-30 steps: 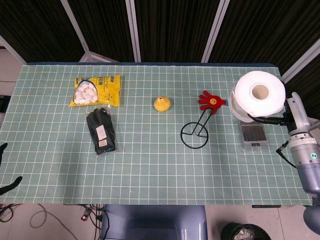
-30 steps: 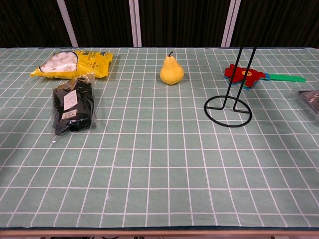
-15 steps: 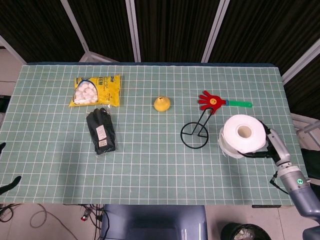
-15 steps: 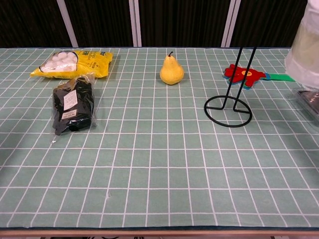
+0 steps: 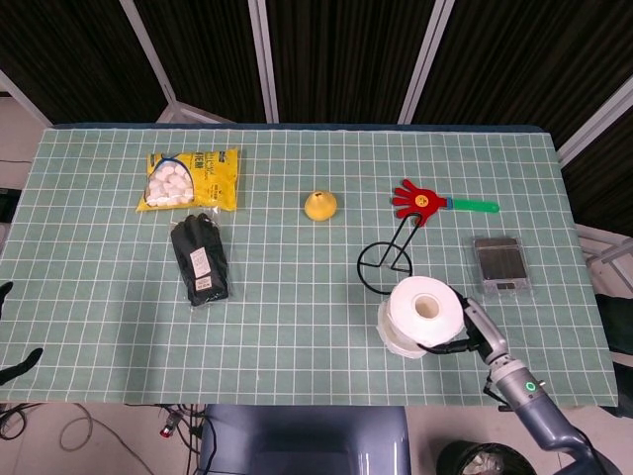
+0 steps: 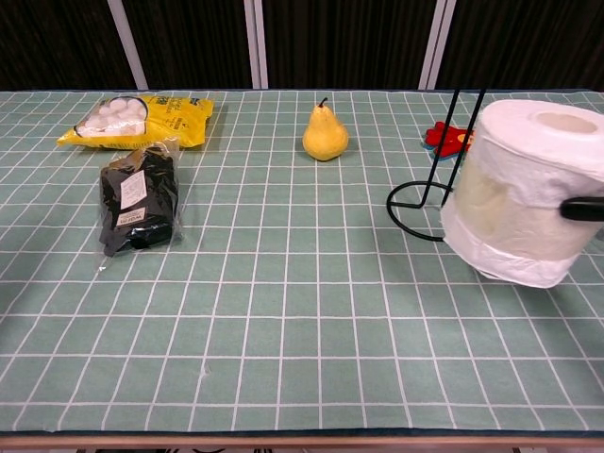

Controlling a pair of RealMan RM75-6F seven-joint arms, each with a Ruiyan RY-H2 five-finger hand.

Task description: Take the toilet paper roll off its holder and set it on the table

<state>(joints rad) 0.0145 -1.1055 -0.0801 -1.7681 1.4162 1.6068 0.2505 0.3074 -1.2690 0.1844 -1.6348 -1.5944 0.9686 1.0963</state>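
The white toilet paper roll [image 5: 423, 317] [image 6: 524, 189] is off the black wire holder [image 5: 388, 262] [image 6: 429, 203], core opening up and slightly tilted. It hangs low in front of the holder's ring base; whether it touches the table I cannot tell. My right hand [image 5: 473, 334] grips it from the right side, and a dark finger [image 6: 583, 209] shows across the roll in the chest view. Of my left hand [image 5: 18, 364] only dark tips show at the left edge of the head view, off the table.
On the green checked table [image 5: 297, 317] lie a yellow pear [image 5: 319, 205], a yellow bag of cotton balls [image 5: 190, 179], a black packaged item [image 5: 201, 259], a red hand-shaped clapper [image 5: 425, 201] and a small clear case [image 5: 501, 262].
My right hand has carried the roll from the back right, above the clear case, down and leftward to the front of the holder. The left hand has not moved.
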